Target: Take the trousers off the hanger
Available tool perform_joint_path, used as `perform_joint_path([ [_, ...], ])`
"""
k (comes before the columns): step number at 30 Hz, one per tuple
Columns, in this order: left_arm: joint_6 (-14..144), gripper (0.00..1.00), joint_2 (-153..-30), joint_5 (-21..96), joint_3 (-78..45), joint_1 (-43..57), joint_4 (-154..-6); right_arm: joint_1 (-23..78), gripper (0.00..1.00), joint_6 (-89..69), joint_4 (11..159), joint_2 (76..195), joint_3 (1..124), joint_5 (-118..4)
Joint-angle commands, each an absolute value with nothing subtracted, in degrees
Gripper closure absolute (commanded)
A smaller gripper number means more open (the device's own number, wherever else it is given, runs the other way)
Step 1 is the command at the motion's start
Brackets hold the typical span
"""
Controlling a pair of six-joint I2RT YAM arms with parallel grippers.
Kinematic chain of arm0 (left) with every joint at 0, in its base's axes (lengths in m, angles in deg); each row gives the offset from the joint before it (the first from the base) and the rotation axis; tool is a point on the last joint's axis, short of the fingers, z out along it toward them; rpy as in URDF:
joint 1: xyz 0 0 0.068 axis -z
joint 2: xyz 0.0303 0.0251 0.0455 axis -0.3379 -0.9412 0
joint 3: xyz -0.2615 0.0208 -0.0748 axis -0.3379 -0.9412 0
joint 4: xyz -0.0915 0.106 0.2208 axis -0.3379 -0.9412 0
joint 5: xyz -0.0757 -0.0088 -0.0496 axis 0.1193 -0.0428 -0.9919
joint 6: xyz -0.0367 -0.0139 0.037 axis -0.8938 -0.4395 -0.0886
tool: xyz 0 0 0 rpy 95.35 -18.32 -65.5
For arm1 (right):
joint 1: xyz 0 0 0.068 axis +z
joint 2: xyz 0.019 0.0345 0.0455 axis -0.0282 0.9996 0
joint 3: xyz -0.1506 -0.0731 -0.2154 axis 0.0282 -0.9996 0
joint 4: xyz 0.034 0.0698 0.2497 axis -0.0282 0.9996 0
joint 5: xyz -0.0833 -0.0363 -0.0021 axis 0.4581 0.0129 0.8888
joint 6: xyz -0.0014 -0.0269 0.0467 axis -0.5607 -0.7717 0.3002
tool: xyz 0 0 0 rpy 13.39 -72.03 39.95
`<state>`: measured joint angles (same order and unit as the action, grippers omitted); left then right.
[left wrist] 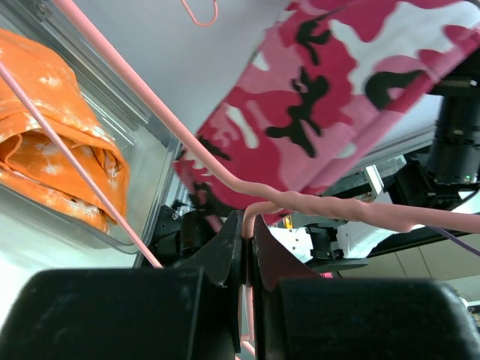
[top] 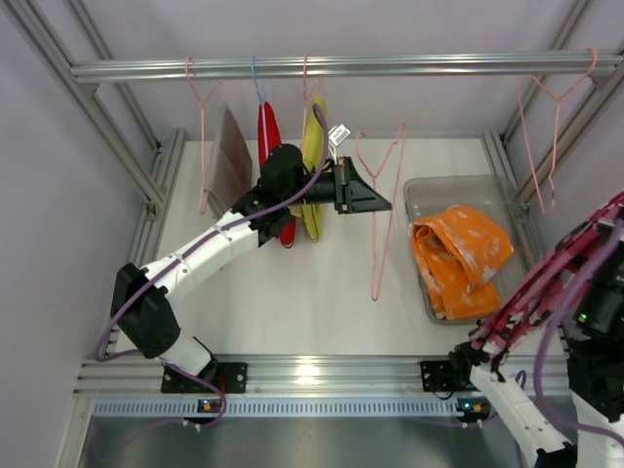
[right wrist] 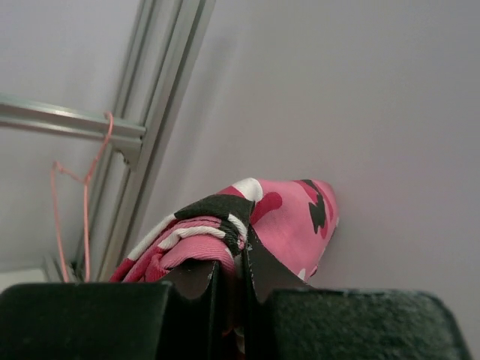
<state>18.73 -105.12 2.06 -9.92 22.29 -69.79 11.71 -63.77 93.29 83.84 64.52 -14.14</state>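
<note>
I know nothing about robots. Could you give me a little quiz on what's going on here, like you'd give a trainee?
1. True or false: the orange trousers lie in the bin.
2. What is the left pincer shut on? A the hanger; B the bin; C the orange trousers.
3. Fill in: the right pincer clamps the ___ camouflage trousers.
Key: 1 true; 2 A; 3 pink.

Folded trousers (top: 460,255) lie in the bin (top: 436,187), right of a hanger (top: 373,263).
</note>
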Motion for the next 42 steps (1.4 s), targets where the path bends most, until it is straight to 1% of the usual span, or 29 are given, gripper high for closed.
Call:
perform_joint_path([
  [1,19.0,1.0,-104.9,2.2,-7.1,22.1,-67.5,11.5,1.0,-72.2,85.2,84.9,62.9,-10.4],
  [7,17.7,1.0,-105.4,2.1,-6.3,22.0,-66.8,11.5,1.0,-77.4,80.6,86.8,57.6,-9.7],
  [14,16.8,1.0,-106.2,2.0,-6.0,21.6,-66.2,11.5,1.0,-86.7,71.6,87.7,45.3,-11.1],
  [18,16.1,1.0,-107.0,1.9,-5.6,21.4,-66.0,11.5,1.0,-87.0,73.2,87.7,40.6,-11.4],
  [21,16.0,1.0,-107.1,1.9,-5.6,21.3,-65.8,11.6,1.0,-83.1,78.3,87.0,39.4,-10.4],
  [24,15.7,1.0,-107.4,1.8,-5.6,21.2,-65.8,11.5,1.0,-76.2,88.2,86.4,39.6,-10.2],
  [25,15.5,1.0,-107.5,1.8,-5.6,21.2,-65.5,11.5,1.0,-72.0,93.7,86.2,39.5,-10.7],
  [29,15.0,1.0,-107.9,1.8,-5.7,21.2,-64.6,11.5,1.0,-63.7,100.1,86.6,35.7,-12.9],
  [34,14.6,1.0,-108.2,1.6,-5.4,21.2,-64.3,11.1,1.0,-58.4,94.5,90.9,31.5,-15.1],
  [38,14.9,1.0,-108.1,1.4,-4.9,21.0,-64.8,8.7,1.0,-53.0,90.8,99.3,32.4,-17.9],
  [41,15.0,1.0,-108.0,1.4,-4.9,20.8,-64.9,5.6,1.0,-48.9,85.6,106.1,34.0,-18.8],
  [42,15.0,1.0,-108.1,1.4,-4.9,20.7,-64.9,3.5,1.0,-48.1,84.2,107.6,34.6,-20.8],
])
